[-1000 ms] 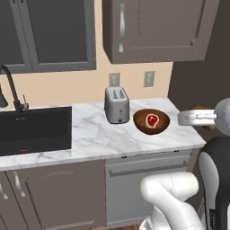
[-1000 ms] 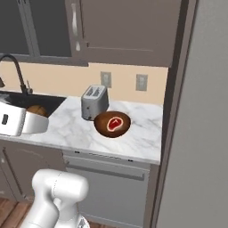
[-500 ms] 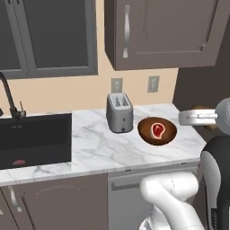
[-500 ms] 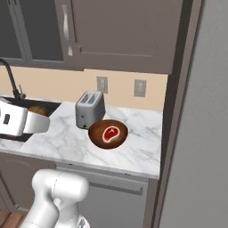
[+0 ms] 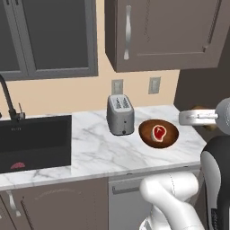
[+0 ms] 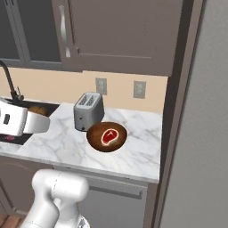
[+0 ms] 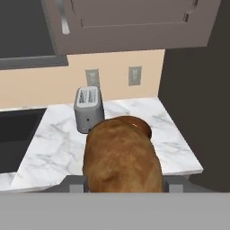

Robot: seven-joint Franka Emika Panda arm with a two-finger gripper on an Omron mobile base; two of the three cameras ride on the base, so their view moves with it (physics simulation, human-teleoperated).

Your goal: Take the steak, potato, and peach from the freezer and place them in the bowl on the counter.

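Observation:
My gripper (image 7: 122, 185) is shut on the potato (image 7: 122, 155), a tan-brown lump that fills the middle of the hand view. The held potato also peeks out beside my white hand (image 6: 18, 120) as a brown lump (image 6: 39, 110), and above the hand (image 5: 197, 117) at the right. The dark reddish-brown bowl (image 5: 146, 134) stands on the white marble counter (image 5: 90, 152), right of the toaster, with the steak (image 5: 158, 132) lying flat in it. In the hand view the bowl's rim (image 7: 143, 126) shows just behind the potato. The grey freezer (image 6: 200, 133) rises at the right. The peach is in the black sink basin.
A silver toaster (image 5: 120, 114) stands against the wall left of the bowl. A black sink basin (image 5: 33, 143) with a dark tap (image 5: 9, 101) is set into the counter's left end. Dark brown wall cabinets (image 5: 157, 31) hang above.
The whole picture has shifted as the base drove, so counter, toaster and bowl now look nearer. My gripper stays shut on the potato.

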